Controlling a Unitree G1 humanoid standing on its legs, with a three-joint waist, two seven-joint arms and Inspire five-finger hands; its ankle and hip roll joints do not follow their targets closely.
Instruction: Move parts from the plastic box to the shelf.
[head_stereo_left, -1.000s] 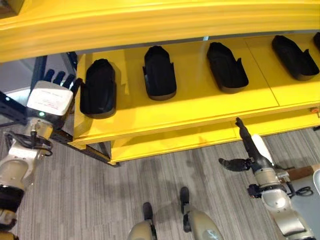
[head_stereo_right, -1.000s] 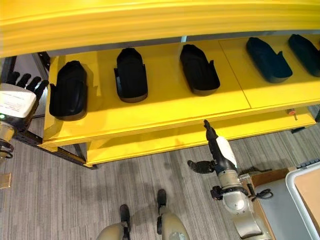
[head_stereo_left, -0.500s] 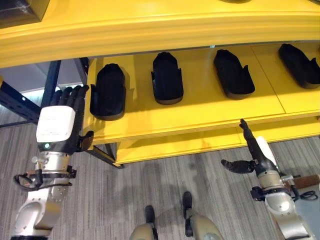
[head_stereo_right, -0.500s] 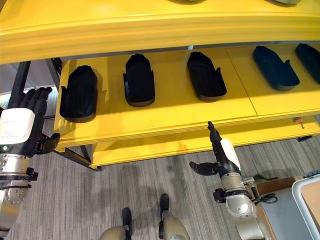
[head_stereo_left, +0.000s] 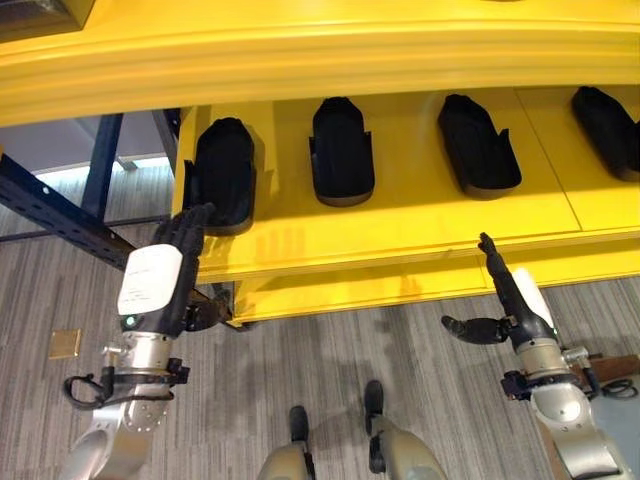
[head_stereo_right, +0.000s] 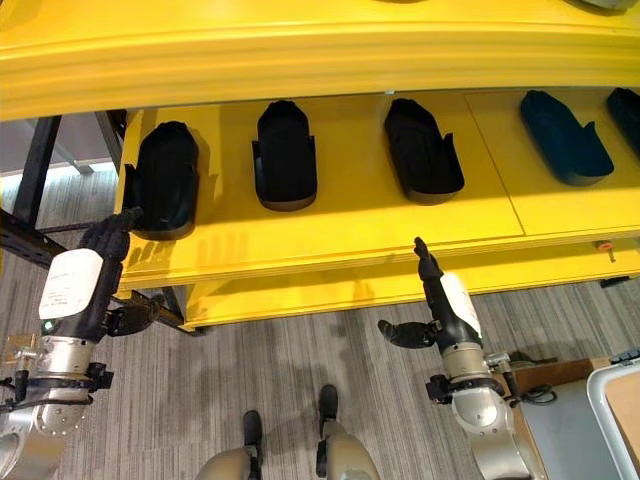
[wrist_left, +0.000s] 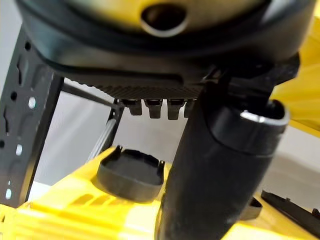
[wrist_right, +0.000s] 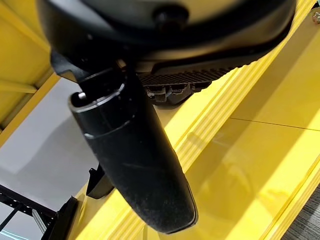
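A yellow shelf (head_stereo_left: 400, 215) carries a row of black parts lying side by side along its board. The leftmost part (head_stereo_left: 222, 172) sits at the shelf's left end, close to the left edge; the second part (head_stereo_left: 342, 162) and the third part (head_stereo_left: 478, 155) lie further along toward the middle, each apart from its neighbour, and a fourth part (head_stereo_left: 607, 117) lies near the right end.

The left robot hand (head_stereo_left: 165, 275) is raised in front of the shelf's left front corner, its back toward the camera, fingers straight and spread, thumb out to the side, holding nothing. Its fingertips reach up to the lower left corner of the leftmost part, past the front edge of the shelf.

The right robot hand (head_stereo_left: 510, 300) stands in front of the shelf's front edge, below the third part, fingers straight and pointing up at the edge, thumb jutting sideways, empty.

Grey striped floor (head_stereo_left: 330, 350) lies beneath the shelf.
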